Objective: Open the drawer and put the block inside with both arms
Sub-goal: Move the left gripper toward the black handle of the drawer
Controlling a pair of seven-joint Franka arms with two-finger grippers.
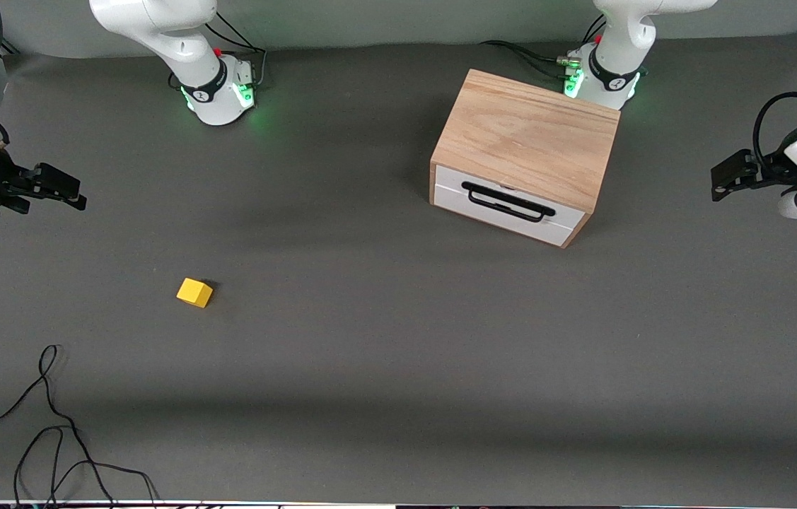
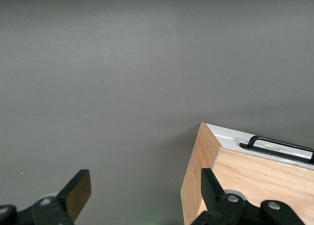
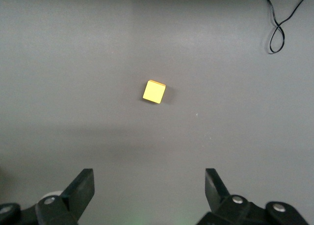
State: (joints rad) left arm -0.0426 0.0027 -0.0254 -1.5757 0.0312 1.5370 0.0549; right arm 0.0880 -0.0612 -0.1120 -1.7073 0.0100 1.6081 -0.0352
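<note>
Below the right tool (image 3: pixel 149 195), fingers apart, sits the small yellow cube block (image 3: pixel 154 91); the left tool (image 2: pixel 146 195), also apart, hovers beside the closed white-fronted wooden drawer (image 2: pixel 274 145).

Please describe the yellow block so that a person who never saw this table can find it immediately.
Start at the wooden cabinet with the white drawer, toward the left arm's end of the grey table. Go toward the right arm's end and nearer to the front camera: the block lies alone there. It is the only bright yellow thing, a small cube.
</note>
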